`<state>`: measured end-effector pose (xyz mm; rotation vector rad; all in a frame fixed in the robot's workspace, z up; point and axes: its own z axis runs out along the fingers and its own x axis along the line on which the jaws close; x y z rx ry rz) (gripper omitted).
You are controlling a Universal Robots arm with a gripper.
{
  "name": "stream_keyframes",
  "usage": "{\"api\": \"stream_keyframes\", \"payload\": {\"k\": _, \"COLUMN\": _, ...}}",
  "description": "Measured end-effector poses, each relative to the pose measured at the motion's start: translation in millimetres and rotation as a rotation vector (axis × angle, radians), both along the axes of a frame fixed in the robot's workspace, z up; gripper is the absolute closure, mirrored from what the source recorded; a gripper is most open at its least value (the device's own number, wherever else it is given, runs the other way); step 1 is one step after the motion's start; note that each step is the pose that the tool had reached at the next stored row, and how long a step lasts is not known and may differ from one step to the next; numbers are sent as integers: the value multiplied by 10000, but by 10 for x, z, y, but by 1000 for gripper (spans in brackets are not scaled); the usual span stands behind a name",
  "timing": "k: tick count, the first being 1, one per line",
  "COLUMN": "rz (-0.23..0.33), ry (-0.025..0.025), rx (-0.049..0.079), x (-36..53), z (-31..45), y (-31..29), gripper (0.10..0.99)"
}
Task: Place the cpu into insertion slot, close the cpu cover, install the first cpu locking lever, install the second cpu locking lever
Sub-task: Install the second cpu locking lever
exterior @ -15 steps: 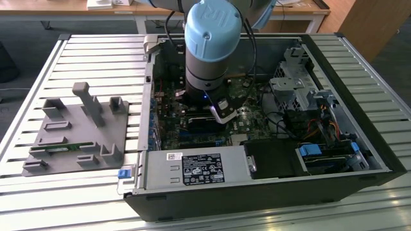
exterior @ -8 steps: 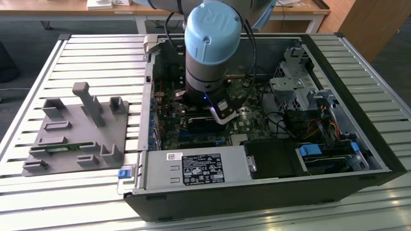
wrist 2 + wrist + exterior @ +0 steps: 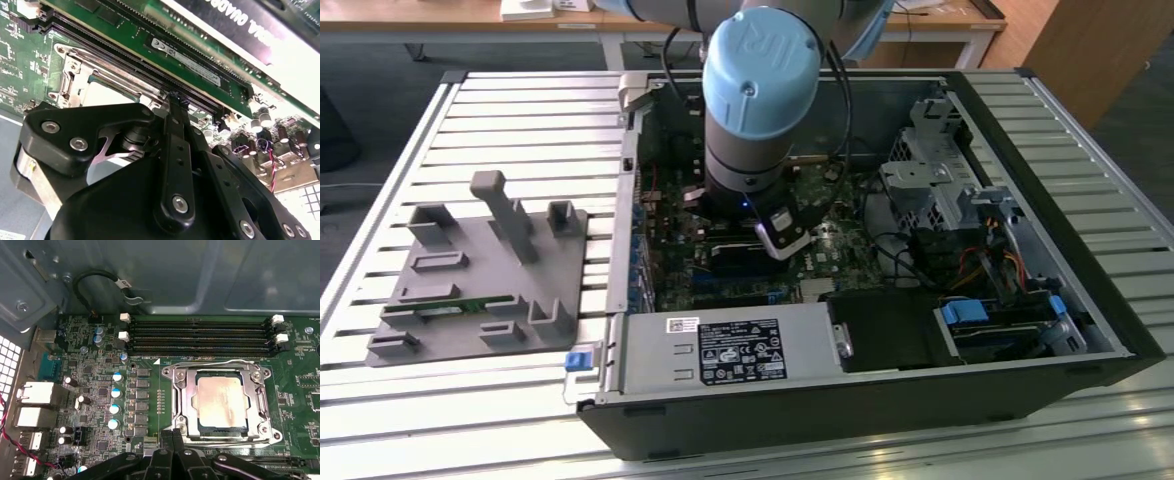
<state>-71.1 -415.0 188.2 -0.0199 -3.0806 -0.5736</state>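
Inside silvery cpu cover (image 3: 221,371), dull-grey square cpu (image 3: 222,402)

Open room above the cpu cover (image 3: 222,407); memory slots (image 3: 200,337) border 1 side, the gripper (image 3: 172,440) another.

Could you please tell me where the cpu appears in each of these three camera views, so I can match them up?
Exterior view: I cannot make it out beneath the arm.
First wrist view: the cpu lies in the insertion slot, framed by the cpu cover.
Second wrist view: its top peeks above the pincer.
Shared landmark: the memory slots.
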Motion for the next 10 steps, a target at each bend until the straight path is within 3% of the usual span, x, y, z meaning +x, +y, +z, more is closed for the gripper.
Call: {"api": "stream_keyframes", "payload": {"k": 10, "rz": 0, "ry": 0, "rx": 144, "x": -15, "z": -11, "y": 24, "gripper": 980}}
